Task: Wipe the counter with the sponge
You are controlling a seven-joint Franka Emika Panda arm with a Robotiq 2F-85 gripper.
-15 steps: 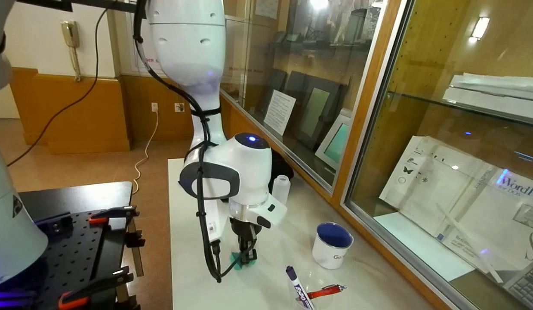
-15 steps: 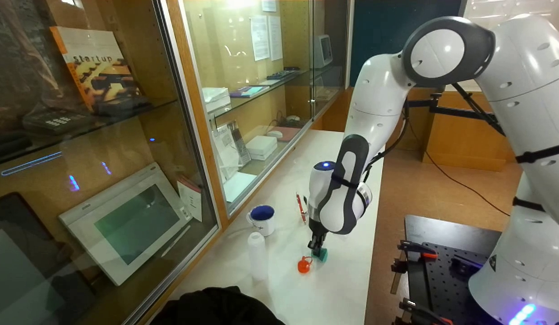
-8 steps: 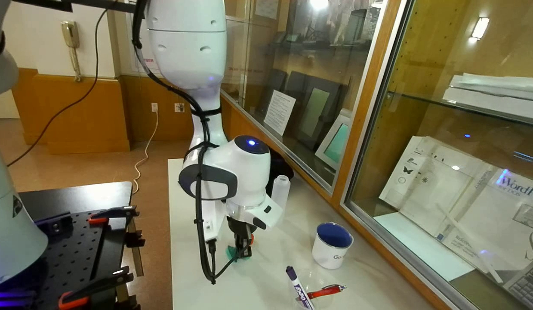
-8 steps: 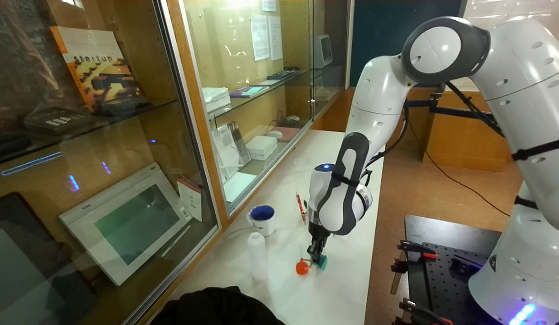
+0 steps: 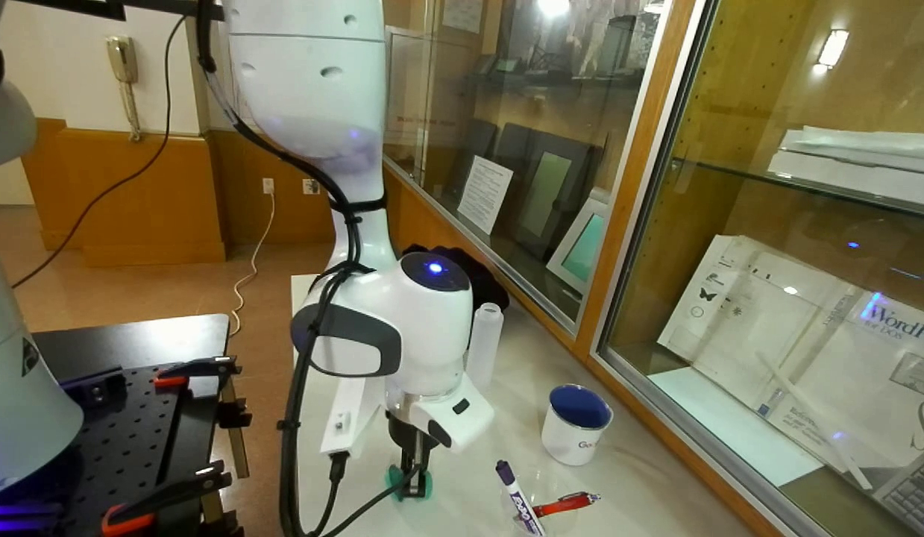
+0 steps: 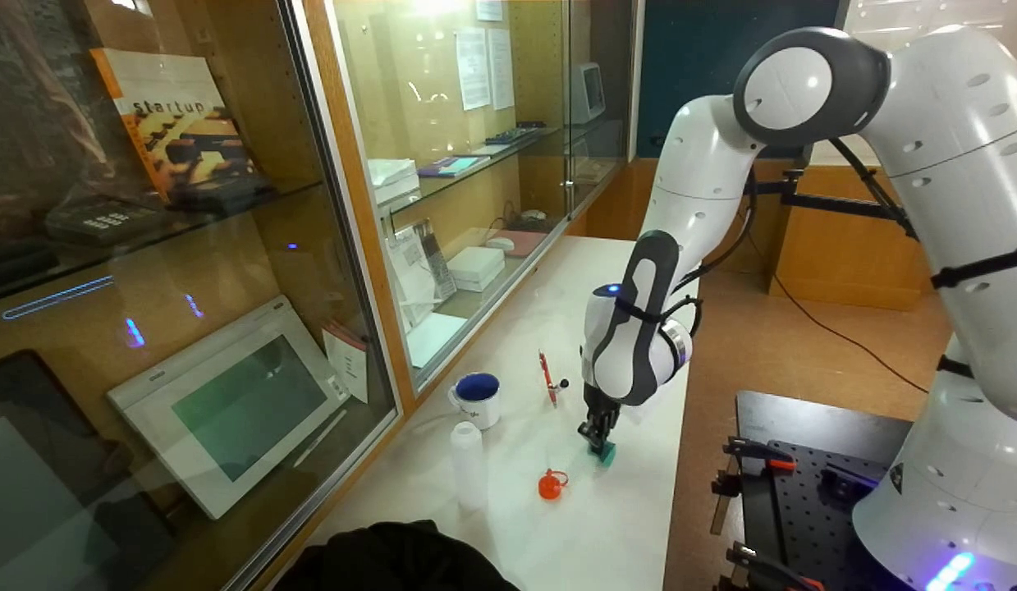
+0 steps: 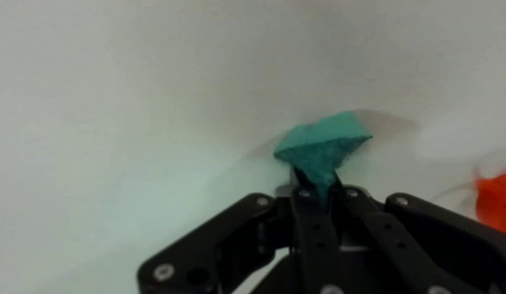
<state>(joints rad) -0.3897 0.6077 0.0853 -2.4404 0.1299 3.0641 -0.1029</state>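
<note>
The teal sponge [image 7: 324, 141] is pinched between the two black fingers of my gripper [image 7: 316, 179] in the wrist view, its wide end sticking out past the tips. In both exterior views the gripper [image 5: 415, 488] [image 6: 594, 443] points down, and the sponge [image 5: 394, 477] [image 6: 607, 454] shows beside its tips at the level of the white counter [image 5: 476, 462] [image 6: 590, 533]. A shadow lies beside the sponge in the wrist view. I cannot tell how hard it touches the counter. The sponge's gripped middle is hidden.
An orange-red cap [image 6: 550, 486] [image 7: 500, 202] lies near the gripper. A white bottle [image 6: 469, 468], a blue-lined mug [image 5: 577, 425], a marker [image 5: 520, 498] and a red pen [image 5: 564, 505] are on the counter. Black cloth [image 6: 401, 562] lies at one end. A glass cabinet [image 5: 633, 246] runs alongside.
The gripper and sponge first went slightly toward the orange-red cap, which shifted a little. They have since moved along the counter away from it, toward the pens. The sponge stays gripped.
</note>
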